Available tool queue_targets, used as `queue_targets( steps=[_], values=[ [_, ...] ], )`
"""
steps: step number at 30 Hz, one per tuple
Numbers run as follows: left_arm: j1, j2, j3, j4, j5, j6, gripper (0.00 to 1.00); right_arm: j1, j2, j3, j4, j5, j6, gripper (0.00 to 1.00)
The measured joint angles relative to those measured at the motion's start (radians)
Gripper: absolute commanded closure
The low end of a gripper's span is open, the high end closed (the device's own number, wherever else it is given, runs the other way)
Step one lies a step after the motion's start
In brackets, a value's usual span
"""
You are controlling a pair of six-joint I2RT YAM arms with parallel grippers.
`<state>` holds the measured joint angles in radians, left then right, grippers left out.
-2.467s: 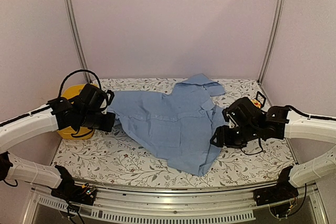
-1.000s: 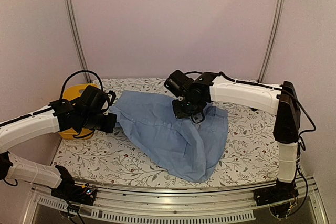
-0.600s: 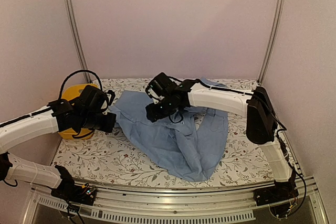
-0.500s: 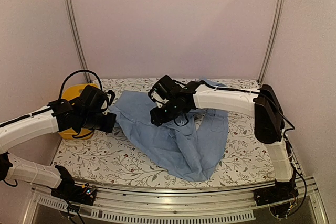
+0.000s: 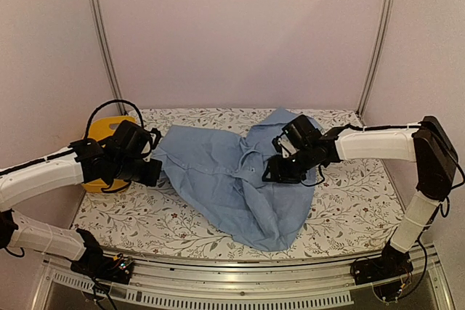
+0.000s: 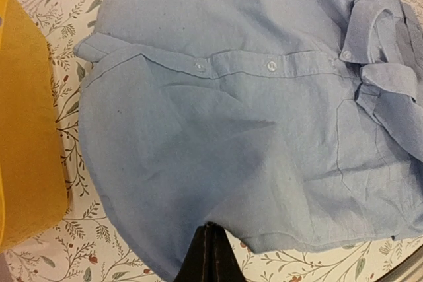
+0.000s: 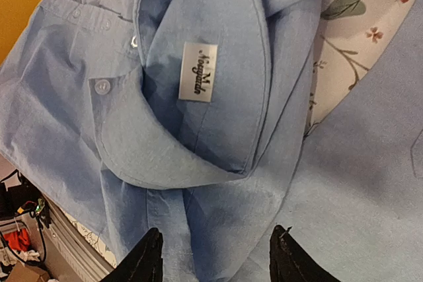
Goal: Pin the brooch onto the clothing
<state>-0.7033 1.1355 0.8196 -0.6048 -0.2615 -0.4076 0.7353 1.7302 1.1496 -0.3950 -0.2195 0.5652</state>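
The clothing [image 5: 218, 172] is a light blue button-up shirt, crumpled across the middle of the table. My left gripper [image 5: 155, 168] sits at its left edge. In the left wrist view the jaws are pressed together [image 6: 210, 229] with the clothing's [image 6: 231, 130] hem pinched at their tip. My right gripper [image 5: 270, 173] hovers over the collar area with its fingers wide apart [image 7: 218, 231] and only cloth beneath them. The clothing's [image 7: 218, 97] collar with a white label [image 7: 198, 70] lies folded just ahead of it. The brooch is out of view.
A yellow basket [image 5: 102, 132] stands at the far left behind my left arm, its wall filling the left edge of the left wrist view [image 6: 23, 130]. Flower-patterned tabletop [image 5: 349, 208] shows to the right and front. Metal posts rise at the back corners.
My right gripper carried the shirt's right side leftward, opened and let it go, then drew back to the right over the collar. The left gripper has stayed where it was.
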Motion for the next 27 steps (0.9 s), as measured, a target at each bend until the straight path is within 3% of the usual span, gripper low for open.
queue_targets(
  steps=[5,7,11,12,13,19,22,27],
  values=[
    [0.0,0.024,0.0,-0.001,0.004,0.005,1.0,0.022,0.049,-0.049,0.083,-0.126,0.035,0.45],
    [0.0,0.029,0.0,-0.002,0.005,0.008,1.0,0.034,0.084,-0.047,0.12,-0.168,0.041,0.51],
    [0.0,0.029,0.0,-0.003,0.005,0.011,1.0,0.061,0.132,-0.038,0.156,-0.226,0.042,0.9],
    [0.0,0.029,0.0,-0.003,0.005,0.011,1.0,0.066,0.137,-0.032,0.156,-0.229,0.039,0.98],
    [0.0,0.029,0.0,-0.003,0.005,0.012,1.0,0.072,0.139,-0.027,0.155,-0.227,0.044,1.0],
    [0.0,0.028,0.0,-0.003,0.011,0.008,1.0,0.053,0.094,-0.01,0.102,-0.114,0.054,1.0],
    [-0.009,0.024,-0.003,-0.002,0.04,-0.025,1.0,0.006,-0.011,-0.024,0.034,-0.018,0.069,1.0],
    [-0.122,-0.006,-0.034,-0.007,0.074,-0.105,1.0,-0.102,-0.238,-0.065,-0.167,0.135,0.088,1.0]
  ],
)
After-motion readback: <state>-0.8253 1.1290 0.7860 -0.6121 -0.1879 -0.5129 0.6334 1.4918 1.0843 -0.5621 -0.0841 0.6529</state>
